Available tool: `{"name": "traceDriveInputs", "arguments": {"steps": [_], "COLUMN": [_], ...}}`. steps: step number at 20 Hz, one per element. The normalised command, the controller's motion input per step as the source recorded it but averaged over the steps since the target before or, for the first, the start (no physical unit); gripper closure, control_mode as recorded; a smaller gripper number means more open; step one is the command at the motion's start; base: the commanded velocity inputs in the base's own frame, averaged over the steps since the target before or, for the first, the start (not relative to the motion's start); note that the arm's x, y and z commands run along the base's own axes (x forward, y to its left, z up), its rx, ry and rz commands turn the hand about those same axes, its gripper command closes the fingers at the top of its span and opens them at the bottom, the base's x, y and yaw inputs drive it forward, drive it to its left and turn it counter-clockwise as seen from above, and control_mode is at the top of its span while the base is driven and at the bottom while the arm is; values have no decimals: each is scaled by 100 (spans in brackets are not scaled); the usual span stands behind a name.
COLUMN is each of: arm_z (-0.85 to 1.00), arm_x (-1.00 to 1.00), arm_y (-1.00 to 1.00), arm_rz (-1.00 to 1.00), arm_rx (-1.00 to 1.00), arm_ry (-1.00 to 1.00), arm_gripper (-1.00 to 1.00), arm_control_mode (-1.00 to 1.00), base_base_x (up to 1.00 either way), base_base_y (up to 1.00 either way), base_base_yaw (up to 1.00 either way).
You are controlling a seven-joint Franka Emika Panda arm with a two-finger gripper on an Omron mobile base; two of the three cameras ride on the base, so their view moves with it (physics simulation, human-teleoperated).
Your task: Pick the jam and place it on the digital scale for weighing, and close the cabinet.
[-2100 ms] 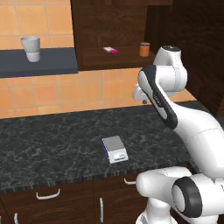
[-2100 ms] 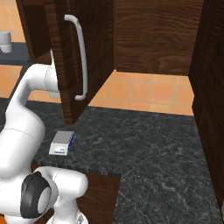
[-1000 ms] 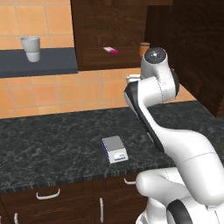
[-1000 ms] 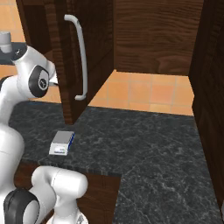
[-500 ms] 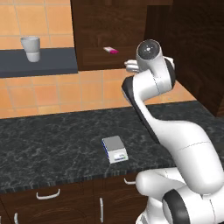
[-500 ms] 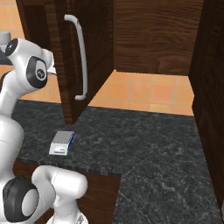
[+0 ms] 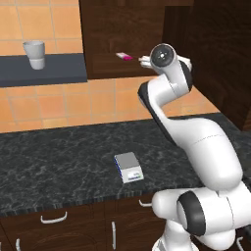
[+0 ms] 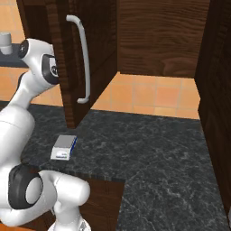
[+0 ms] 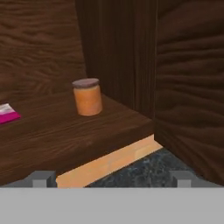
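The jam (image 9: 87,96) stands upright on the wooden shelf (image 9: 65,131) inside the cabinet (image 7: 122,34), near the shelf's right end and set back from its front edge, its darker lid on top. It stands ahead of my pincer (image 9: 111,178) and a little to the left of its centre line, well apart from my fingertips (image 9: 41,178), which rise at the bottom of the hand view with a wide gap between them and nothing in it: I hold nothing. To the jam's left on the same shelf lies a flat pink-and-white packet (image 9: 8,113), clear of the jar; the left base view shows it too (image 7: 124,57), just left of my raised wrist.

The cabinet door (image 8: 76,58) stands swung open, its long silver bar handle (image 8: 82,63) vertical on its face in the right base view, with my upper arm just to its left.

Below, on the dark speckled counter (image 7: 59,157), the digital scale (image 7: 128,167) sits near the front edge with nothing on its grey top; the right base view has it just below the open door (image 8: 64,147).

Off to the left a grey-white cup (image 7: 34,54) stands upright on a dark wall shelf (image 7: 44,73).
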Motion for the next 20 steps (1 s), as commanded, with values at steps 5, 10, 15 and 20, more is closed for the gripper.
{"name": "traceDriveInputs", "arguments": {"steps": [5, 10, 15, 20], "arm_z": [3, 0, 0, 5], "arm_x": [39, 38, 36, 40], "arm_y": [-2, 0, 0, 0], "arm_rz": [-2, 0, 0, -3], "arm_rx": [1, 0, 1, 0], "arm_ry": [-1, 3, 0, -1], "arm_gripper": [-100, -100, -100, -100], "arm_control_mode": [-100, -100, -100, -100], "base_base_x": [0, 0, 0, 0], "base_base_y": [0, 0, 0, 0], "base_base_yaw": [0, 0, 0, 0]}}
